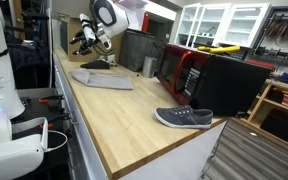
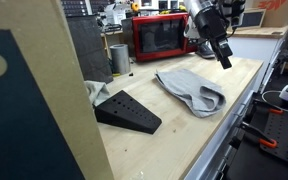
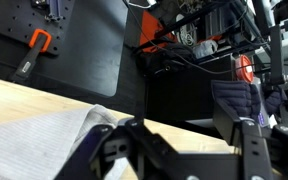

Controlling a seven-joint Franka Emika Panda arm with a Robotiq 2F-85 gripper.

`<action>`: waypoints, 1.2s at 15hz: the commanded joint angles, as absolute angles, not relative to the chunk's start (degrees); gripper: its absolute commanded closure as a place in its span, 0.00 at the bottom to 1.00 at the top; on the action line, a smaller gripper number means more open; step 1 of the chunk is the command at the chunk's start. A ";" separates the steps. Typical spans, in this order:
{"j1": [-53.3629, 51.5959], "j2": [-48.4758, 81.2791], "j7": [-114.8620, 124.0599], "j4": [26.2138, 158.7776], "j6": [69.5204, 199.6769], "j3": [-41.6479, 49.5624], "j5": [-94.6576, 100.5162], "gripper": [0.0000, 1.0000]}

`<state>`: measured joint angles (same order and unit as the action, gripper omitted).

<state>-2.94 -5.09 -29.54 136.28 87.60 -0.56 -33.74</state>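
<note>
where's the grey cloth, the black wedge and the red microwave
grey folded cloth (image 2: 184, 86): in an exterior view, its flat middle.
black wedge-shaped block (image 2: 129, 108): in an exterior view, its sloped top face.
red microwave oven (image 2: 156, 37): in an exterior view, its door glass.

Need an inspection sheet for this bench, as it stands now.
surface: wooden countertop, bare wood, no spills seen.
job's things: gray towel, rumpled, lying on the counter.
clutter: gray shoe; metal cup; red microwave.
grippers: gripper open, above the towel's edge, holding nothing.
cables: wire tangle behind the counter.
surroundings: tool pegboard; white cabinets.
</note>
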 commanded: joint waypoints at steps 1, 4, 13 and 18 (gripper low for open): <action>-1.11 -3.92 -29.51 133.23 88.22 1.05 -34.15 0.01; 0.37 -2.56 -29.26 131.76 94.41 2.15 -33.52 0.00; 1.73 6.66 -27.56 131.40 109.66 2.00 -32.65 0.00; 2.17 9.23 -26.46 132.12 110.33 1.31 -32.87 0.00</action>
